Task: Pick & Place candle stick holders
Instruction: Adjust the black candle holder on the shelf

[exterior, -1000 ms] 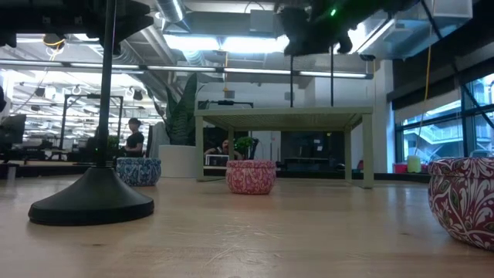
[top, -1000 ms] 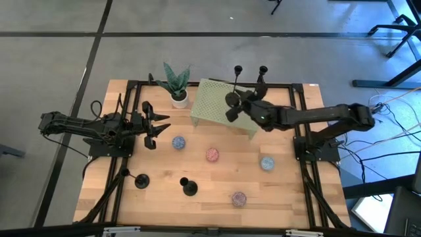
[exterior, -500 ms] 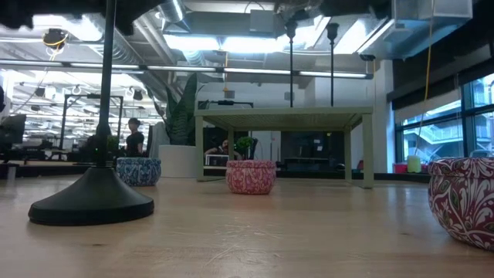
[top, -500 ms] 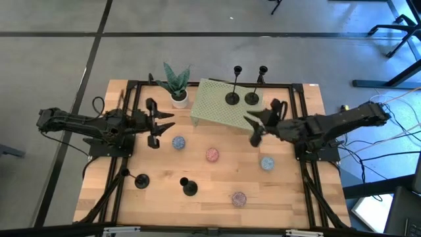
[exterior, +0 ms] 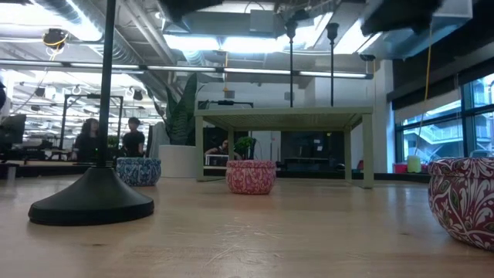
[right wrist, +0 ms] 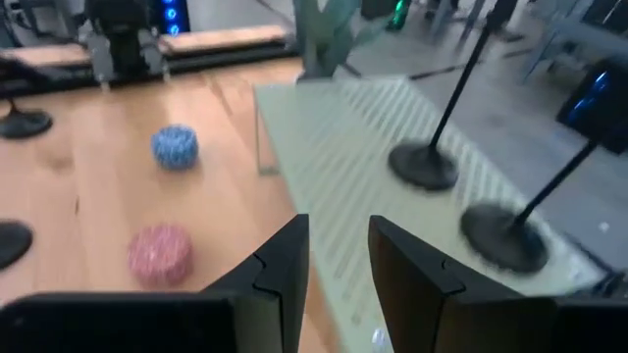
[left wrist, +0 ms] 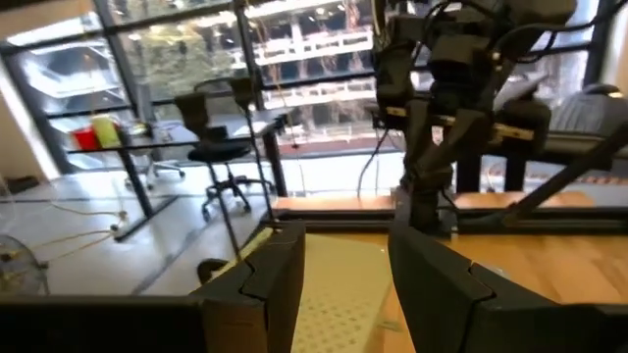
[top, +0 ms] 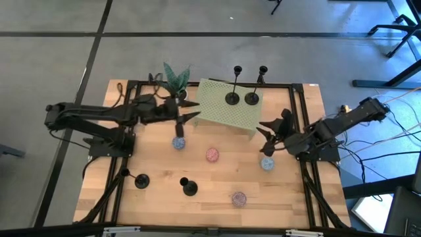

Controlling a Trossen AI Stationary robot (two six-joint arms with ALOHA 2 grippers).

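Two candle holders (top: 232, 97) (top: 252, 98) upright on the green stand (top: 214, 108), both grippers (top: 183, 118) (top: 266, 136) slightly open, holding nothing.

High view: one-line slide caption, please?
Two holders stand on the green shelf; two more wait on the table.

A potted plant (top: 176, 80) is standing beside a pale green perforated stand (top: 227, 105); four speckled tins are lying scattered on the wooden counter (top: 112, 164).

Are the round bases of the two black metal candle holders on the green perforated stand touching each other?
Apart. The high view shows green stand surface between the left holder and right holder.
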